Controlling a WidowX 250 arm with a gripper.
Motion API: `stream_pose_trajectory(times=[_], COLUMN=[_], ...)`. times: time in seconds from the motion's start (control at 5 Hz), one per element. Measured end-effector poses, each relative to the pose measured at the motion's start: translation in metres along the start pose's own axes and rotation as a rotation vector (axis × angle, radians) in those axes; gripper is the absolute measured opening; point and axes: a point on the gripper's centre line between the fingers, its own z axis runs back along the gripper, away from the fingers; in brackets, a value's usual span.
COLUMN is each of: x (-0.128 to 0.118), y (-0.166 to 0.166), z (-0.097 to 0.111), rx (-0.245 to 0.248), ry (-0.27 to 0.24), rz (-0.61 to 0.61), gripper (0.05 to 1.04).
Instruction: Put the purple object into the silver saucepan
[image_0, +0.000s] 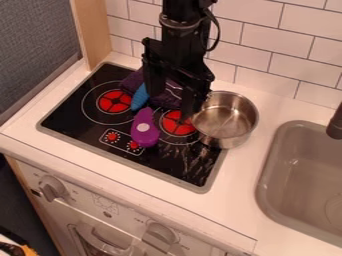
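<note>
The gripper (173, 102) hangs over the stovetop (73, 117), fingers spread wide, gripping nothing. The purple object (145, 134) lies apart from the silver saucepan (226, 122).

Can't read any lettering or numbers; can just make out tiny marks (105, 201) on the front panel (87, 196) below the stovetop (67, 111), too small to decipher.

Fixed camera above the stove (122, 159), slanting down toward tiled wall (259, 46)

Dark cloth (133, 81), blue item (139, 98) crowd stove's (67, 113) far side; saucepan (235, 137) blocks low path toward sink (264, 176); desk (239, 172) between them open.
</note>
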Motion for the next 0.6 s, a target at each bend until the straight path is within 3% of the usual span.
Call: stream_pose_trajectory(times=[0.2,0.4,0.6], x=[0.0,-0.003,0.004], y=[0.0,0.023,0.045], z=[-0.007,-0.029,-0.05], rx=[-0.005,-0.008,-0.023], ry=[0.019,0.046,0.039], rz=[0.0,0.066,0.119], gripper=[1.001,1.001,1.001])
